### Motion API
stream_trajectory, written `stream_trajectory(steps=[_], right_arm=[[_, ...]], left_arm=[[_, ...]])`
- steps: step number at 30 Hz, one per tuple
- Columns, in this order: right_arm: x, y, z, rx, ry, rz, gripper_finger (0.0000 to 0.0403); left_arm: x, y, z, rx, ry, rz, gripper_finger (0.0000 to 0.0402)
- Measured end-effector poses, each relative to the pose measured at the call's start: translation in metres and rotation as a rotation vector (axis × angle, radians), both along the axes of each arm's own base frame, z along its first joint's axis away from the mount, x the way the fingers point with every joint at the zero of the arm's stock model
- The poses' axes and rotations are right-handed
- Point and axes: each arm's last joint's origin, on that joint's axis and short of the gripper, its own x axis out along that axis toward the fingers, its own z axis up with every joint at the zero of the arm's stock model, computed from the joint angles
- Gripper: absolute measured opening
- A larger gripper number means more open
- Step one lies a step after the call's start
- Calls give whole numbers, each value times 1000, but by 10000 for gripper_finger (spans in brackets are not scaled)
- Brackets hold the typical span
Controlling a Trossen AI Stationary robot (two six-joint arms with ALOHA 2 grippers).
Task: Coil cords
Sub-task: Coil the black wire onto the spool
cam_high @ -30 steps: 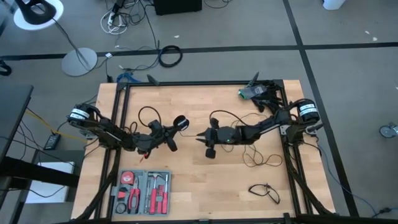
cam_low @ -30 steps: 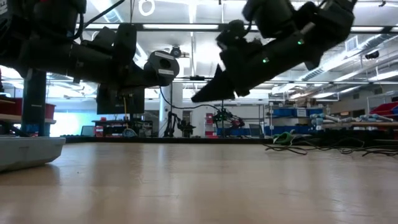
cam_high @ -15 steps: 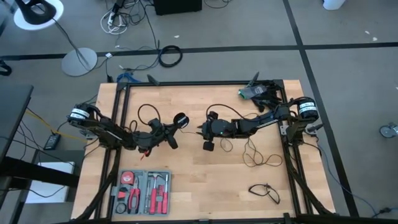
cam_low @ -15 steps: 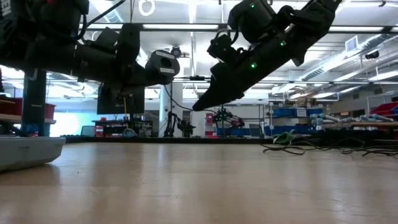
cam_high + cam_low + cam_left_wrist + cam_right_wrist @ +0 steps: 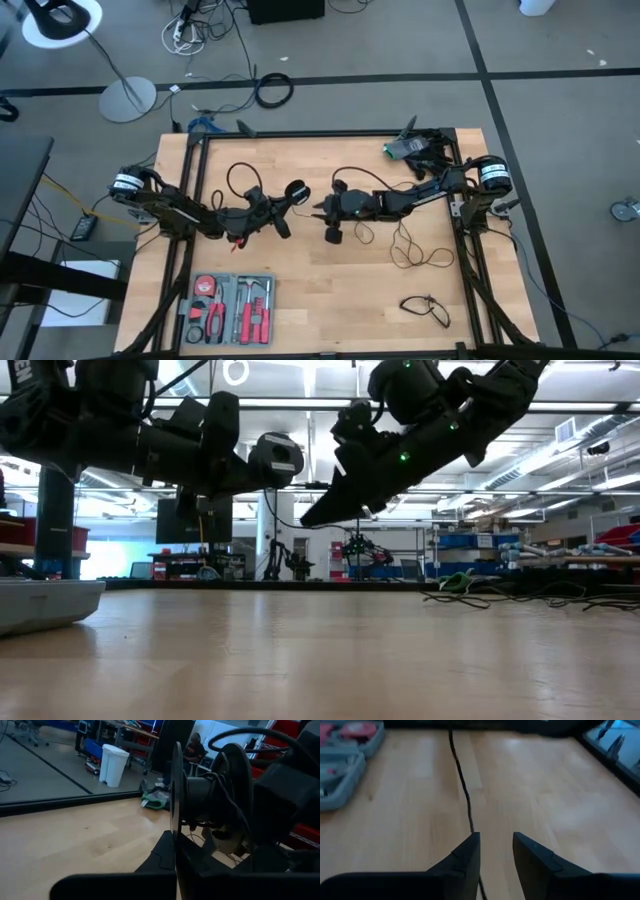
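The table (image 5: 330,300), a pale wooden top in a dark frame, fills the middle of the high view. Both arms reach in toward its centre, lifted off the surface as the low view shows.

The left arm (image 5: 175,212) comes in from nine o'clock. Its left gripper (image 5: 278,211) sits just left of centre, jaws together, clamped on a disc (image 5: 296,193), a small round spool with a pale label on its black face. In the left wrist view the disc (image 5: 210,802) stands on edge between the fingers (image 5: 165,855), cord wound about its hub. From it the long cord (image 5: 240,176) runs right, toward the right gripper.

The right arm (image 5: 430,190) comes in from three o'clock. Its right gripper (image 5: 318,209) faces the left one, close to the disc but apart from it, jaws apart. In the right wrist view a thin black cord (image 5: 465,795) runs across the wood and down beside one finger (image 5: 462,857); whether it touches is unclear.

A grey tool case (image 5: 228,308) lies at seven o'clock. At four o'clock of centre the cord trails in loose loops (image 5: 415,250). A short cord (image 5: 428,308) lies curled at five o'clock. A green and grey glove rests at one o'clock.
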Motion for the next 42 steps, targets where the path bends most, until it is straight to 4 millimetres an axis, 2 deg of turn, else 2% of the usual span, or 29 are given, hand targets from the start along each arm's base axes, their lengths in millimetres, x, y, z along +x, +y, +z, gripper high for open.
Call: stream_trajectory(steps=[9,16,18,23,29,42], right_arm=[[-2,2,-4,29,46,53,112],[-5,1,-9,35,97,12,106],[-4,1,-9,34,92,11,87],[-4,1,-8,38,90,8,10],[-5,1,-9,58,98,-3,3],[-5,1,-10,113,87,-34,17]], left_arm=[[0,0,2,0,-17,0,0],[0,0,4,12,-31,0,0],[0,0,4,12,-31,0,0],[0,0,4,13,-30,0,0],[0,0,3,19,-19,0,0],[0,0,2,22,-4,1,0]])
